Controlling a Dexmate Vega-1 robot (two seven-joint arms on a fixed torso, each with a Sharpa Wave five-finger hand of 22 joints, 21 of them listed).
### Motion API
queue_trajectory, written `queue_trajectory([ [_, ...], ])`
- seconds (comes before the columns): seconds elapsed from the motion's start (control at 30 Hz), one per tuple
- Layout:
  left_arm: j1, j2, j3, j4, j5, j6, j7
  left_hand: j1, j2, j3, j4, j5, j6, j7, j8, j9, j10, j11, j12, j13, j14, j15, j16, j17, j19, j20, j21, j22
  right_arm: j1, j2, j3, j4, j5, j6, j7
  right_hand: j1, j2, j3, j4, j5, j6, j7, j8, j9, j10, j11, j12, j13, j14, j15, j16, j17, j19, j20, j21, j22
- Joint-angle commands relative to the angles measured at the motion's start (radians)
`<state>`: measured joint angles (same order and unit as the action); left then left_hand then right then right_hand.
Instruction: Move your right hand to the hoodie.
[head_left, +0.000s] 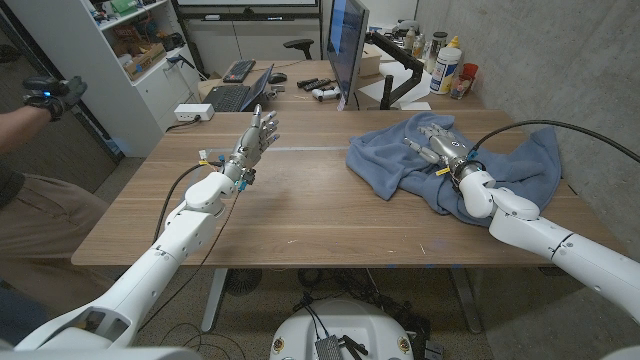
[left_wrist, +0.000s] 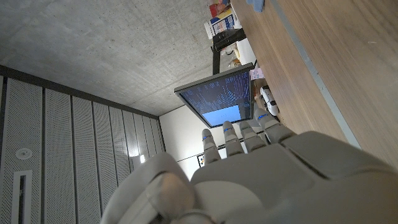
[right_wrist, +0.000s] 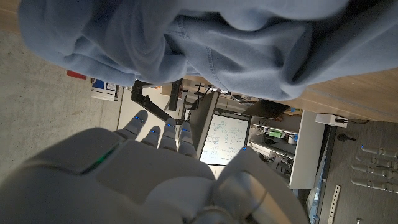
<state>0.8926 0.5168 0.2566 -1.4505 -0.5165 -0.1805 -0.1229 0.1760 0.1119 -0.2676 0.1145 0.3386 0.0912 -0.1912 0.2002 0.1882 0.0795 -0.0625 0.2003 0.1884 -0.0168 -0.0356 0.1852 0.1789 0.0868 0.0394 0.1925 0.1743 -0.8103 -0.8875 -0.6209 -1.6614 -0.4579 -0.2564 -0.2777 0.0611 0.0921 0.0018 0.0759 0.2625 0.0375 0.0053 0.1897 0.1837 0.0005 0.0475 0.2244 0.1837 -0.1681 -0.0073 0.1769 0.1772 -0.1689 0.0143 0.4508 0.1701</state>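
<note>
The right hand (head_left: 438, 143), fingers apart and holding nothing, is hovering over the blue hoodie (head_left: 520, 160) lying crumpled at the table's far right; contact is unclear, so lowering probably comes next.

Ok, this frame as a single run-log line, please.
right hand: over crumpled blue fabric hoodie, fingers apart, contact unclear | left hand: raised above wooden table, holding nothing

Office lab, monitor (head_left: 347, 45), laptop (head_left: 238, 94), shelving (head_left: 130, 50)
</note>
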Motion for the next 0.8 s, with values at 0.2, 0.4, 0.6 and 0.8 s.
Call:
queue_trajectory([
  [0.2,-0.001,0.001,0.001,0.003,-0.002,0.007,-0.008,0.009,0.000,0.001,0.002,-0.002,0.002,0.001,0.002,0.002,0.003,0.006,0.004,0.003,-0.006,-0.016,0.000,0.002,-0.002,0.001,0.002,0.005,0.005,-0.004,-0.010,0.014,0.011,-0.004,0.019,-0.011,-0.011,-0.008,0.005,0.002,0.003,-0.002,0.002,0.003,-0.005,0.000,-0.002,0.005,-0.009,-0.003,0.006,0.003,-0.003,0.000,-0.007,0.002],
  [0.4,0.005,0.002,0.000,-0.006,-0.001,0.012,0.000,0.009,0.000,0.001,0.002,-0.003,0.002,0.001,0.001,0.002,0.004,0.007,0.005,0.003,-0.007,-0.016,0.000,0.002,-0.002,0.000,0.002,0.005,0.007,-0.002,-0.009,0.024,0.023,0.007,0.020,-0.018,-0.015,-0.012,0.008,0.002,0.003,-0.002,0.003,0.003,-0.004,-0.002,-0.001,0.006,-0.008,-0.003,0.007,0.004,-0.002,0.001,-0.010,0.002],
  [0.6,0.008,-0.008,-0.006,-0.004,-0.026,0.024,-0.005,0.009,0.000,0.001,0.002,-0.004,0.002,0.001,0.001,0.002,0.003,0.007,0.004,0.003,-0.007,-0.016,0.001,0.002,-0.001,0.000,0.002,0.005,0.008,-0.003,-0.012,0.028,0.026,0.008,0.025,-0.026,-0.017,-0.016,0.012,0.001,0.004,-0.003,0.003,0.003,-0.004,-0.002,-0.001,0.006,-0.008,-0.004,0.008,0.005,0.000,0.001,-0.013,0.002],
  [0.8,0.007,-0.007,-0.002,-0.001,-0.016,0.021,-0.003,0.010,0.000,0.001,0.002,-0.005,0.002,0.000,0.001,0.002,0.003,0.007,0.005,0.003,-0.008,-0.017,0.001,0.002,-0.002,-0.001,0.003,0.005,0.006,-0.003,-0.013,0.028,0.029,0.000,0.029,-0.034,-0.020,-0.021,0.017,0.001,0.008,-0.004,0.005,0.004,-0.004,-0.002,-0.001,0.006,-0.008,-0.003,0.009,0.005,0.001,0.002,-0.016,0.003],
])
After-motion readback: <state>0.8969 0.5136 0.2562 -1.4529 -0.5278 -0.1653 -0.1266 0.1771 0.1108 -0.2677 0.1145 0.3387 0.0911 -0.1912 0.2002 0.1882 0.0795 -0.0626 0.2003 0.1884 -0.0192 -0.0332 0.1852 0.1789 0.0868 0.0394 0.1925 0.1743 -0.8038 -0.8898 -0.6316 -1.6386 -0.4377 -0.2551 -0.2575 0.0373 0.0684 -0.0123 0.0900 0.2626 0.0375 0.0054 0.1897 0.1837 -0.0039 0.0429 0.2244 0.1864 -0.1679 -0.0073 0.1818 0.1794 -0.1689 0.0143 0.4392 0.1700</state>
